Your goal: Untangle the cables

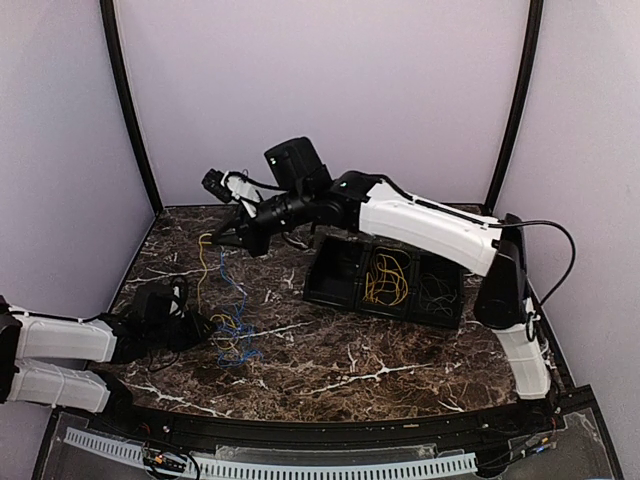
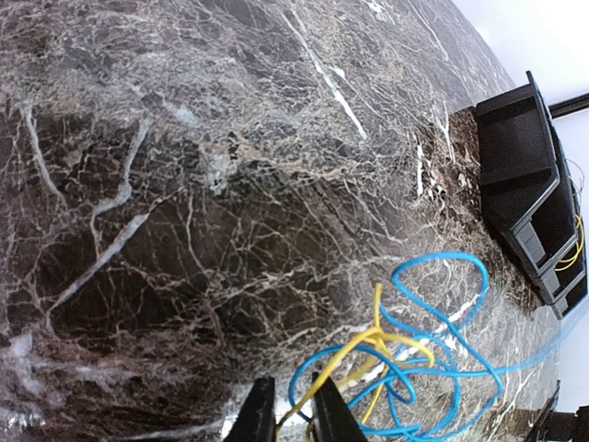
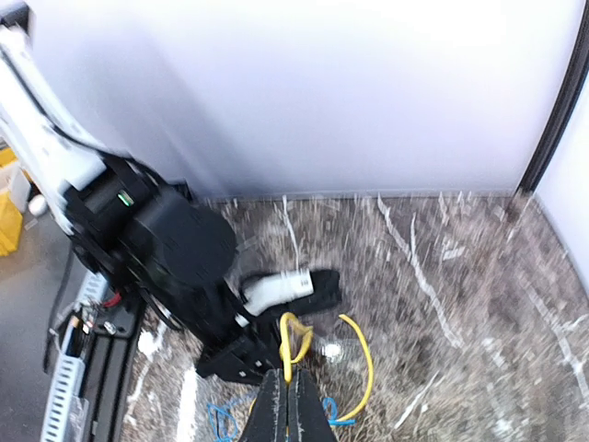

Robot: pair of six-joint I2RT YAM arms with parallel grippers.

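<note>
The right claw (image 3: 291, 378) is pressing together, pinching the yellow cable (image 2: 373, 337) and holding it above the desk (image 2: 184, 184). The left claw (image 2: 294, 410) is straddling that cable narrowly; I cannot tell whether it is gripping. The blue cable (image 2: 442, 257) is lying tangled on the desk

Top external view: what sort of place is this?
Probably a lab robot cell. Plain pale walls and black corner posts box in a marble-patterned table. A left arm and right arm are mounted at its near edge, behind a slotted cable duct. The only props are a black tray and cables.
</note>
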